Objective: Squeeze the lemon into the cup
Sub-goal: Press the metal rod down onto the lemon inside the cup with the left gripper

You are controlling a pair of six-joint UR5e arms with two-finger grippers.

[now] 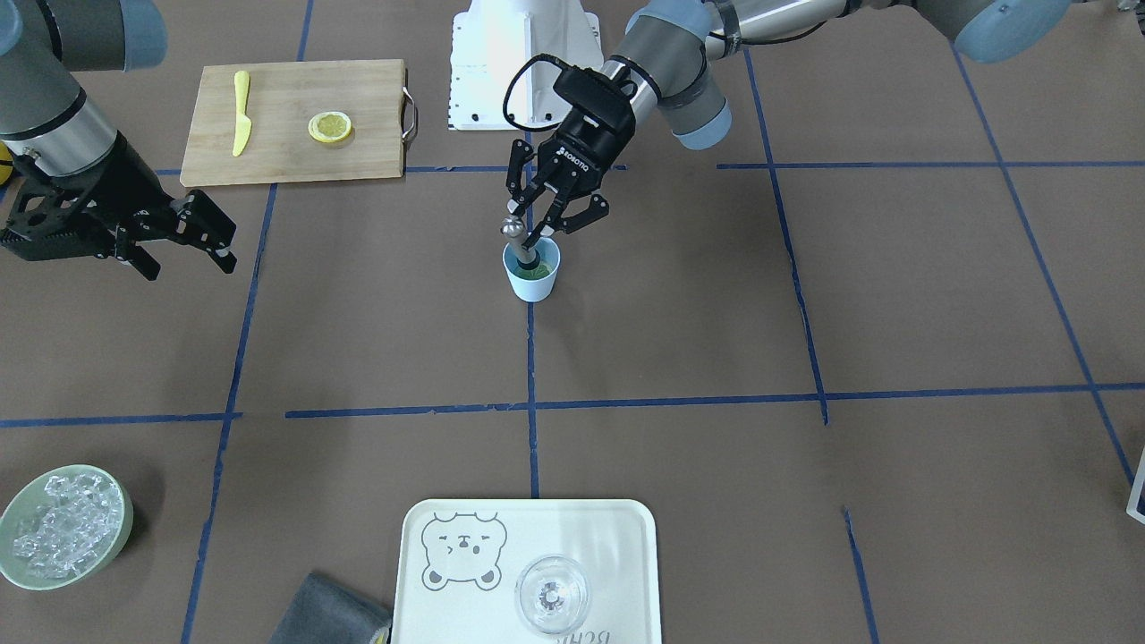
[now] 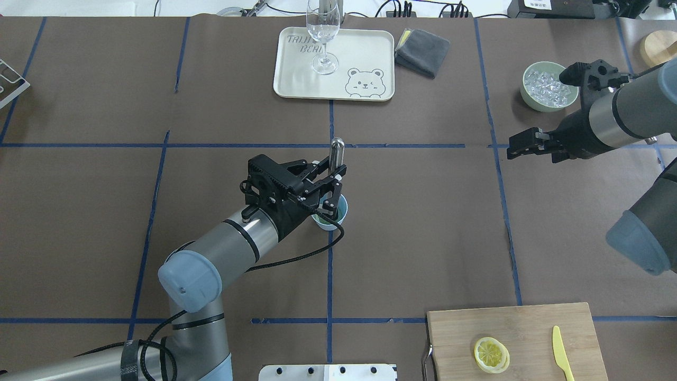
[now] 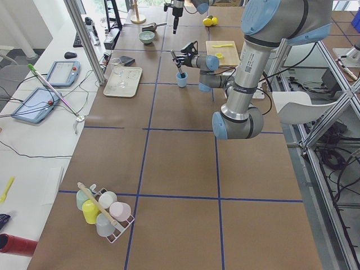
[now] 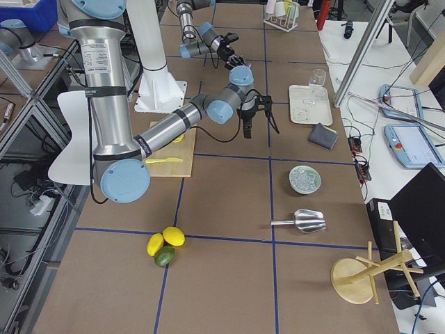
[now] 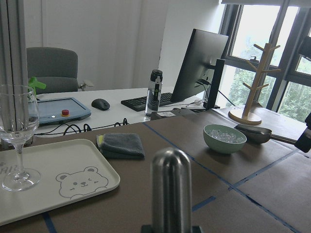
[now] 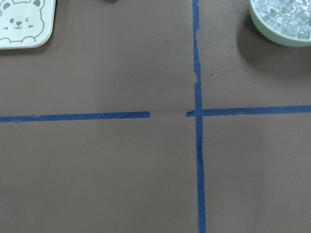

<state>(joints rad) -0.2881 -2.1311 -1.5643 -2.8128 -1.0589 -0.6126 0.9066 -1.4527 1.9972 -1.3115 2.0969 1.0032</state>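
The light-blue cup [image 1: 533, 275] stands mid-table on a blue tape line, with something dark green inside; it also shows in the overhead view [image 2: 338, 216]. My left gripper [image 1: 530, 231] is right above the cup, shut on a metal muddler [image 2: 336, 153] that stands tilted with its lower end in the cup. The muddler's round top fills the bottom of the left wrist view [image 5: 171, 189]. A lemon slice [image 1: 330, 127] lies on the wooden cutting board [image 1: 286, 152], far from both grippers. My right gripper [image 1: 183, 246] hovers open and empty over the bare table.
A yellow knife [image 1: 241, 112] lies on the board beside the slice. A pale-green bowl of ice [image 1: 63, 528], a white bear tray [image 1: 617, 555] with a clear glass [image 1: 553, 595] and a grey cloth [image 1: 331, 613] sit along the far edge.
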